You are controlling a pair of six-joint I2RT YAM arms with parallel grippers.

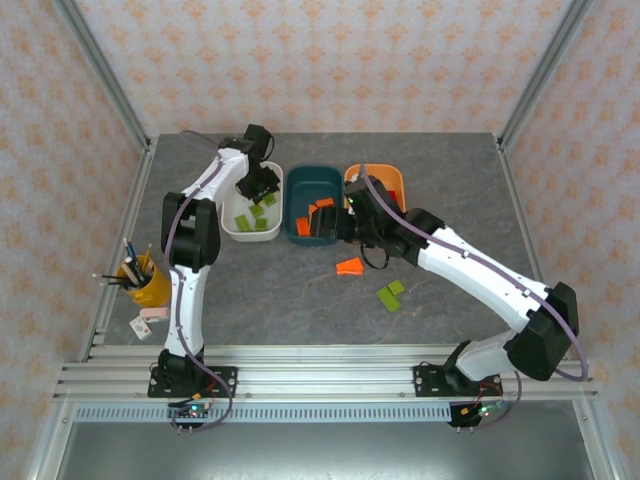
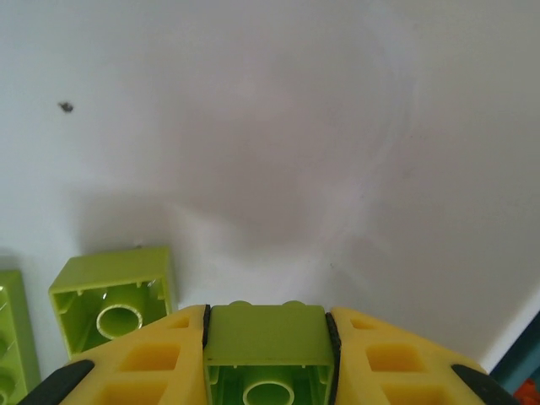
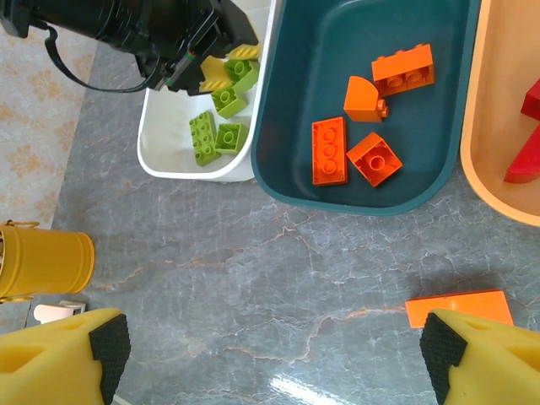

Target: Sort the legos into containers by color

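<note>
— Grey marble bench [image 1: 300,300]: what risk?
— Over white plastic tub [image 2: 295,126] (far edge), left gripper [image 1: 258,185] clamps lime green plastic brick [image 2: 267,336]; released high, it could bounce out. Wide open, right gripper [image 3: 274,350] holds nothing.

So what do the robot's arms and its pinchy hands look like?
The left arm and right arm are chunky white tubes with black joints, on black bases. A thin purplish cable runs along each one. The left gripper and right gripper are black, with bright yellow fingers that have little hollows and small black pads.
</note>
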